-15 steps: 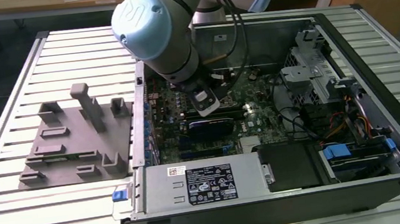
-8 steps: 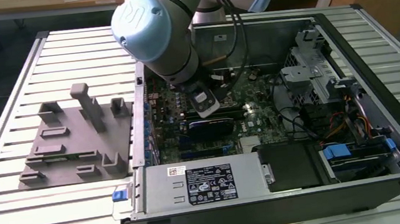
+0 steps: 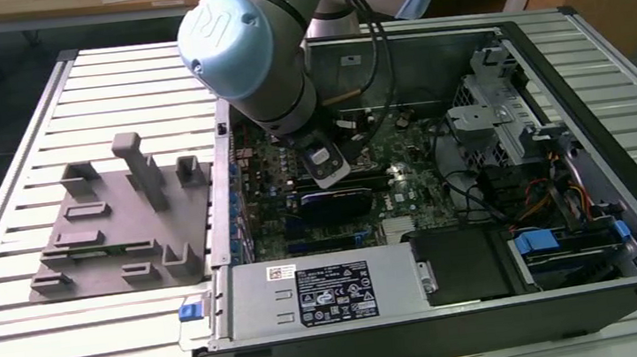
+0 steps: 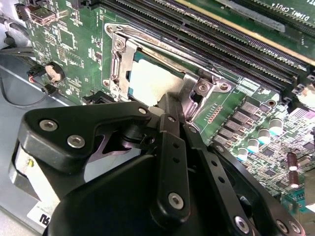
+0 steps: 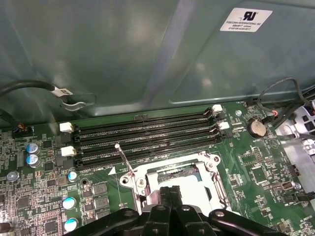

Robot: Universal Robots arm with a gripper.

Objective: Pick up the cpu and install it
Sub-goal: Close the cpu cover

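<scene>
Cpu [image 4: 150, 81] lies flat in motherboard socket [image 4: 116, 56], so placing looks done. Tool [image 4: 169, 103] fingers pressed together, holding nothing, tips at cpu's edge. Socket lever [image 5: 123, 158] looks unlatched; locking remains.

Robotics lab, open computer case [image 3: 430, 337] on slatted metal table [image 3: 64, 347], wooden desks [image 3: 40, 7] behind

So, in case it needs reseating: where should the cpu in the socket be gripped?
Likely by two opposite thin edges, coming straight down from above: the cpu lies flat within the metal socket frame, which blocks any sideways approach.
</scene>
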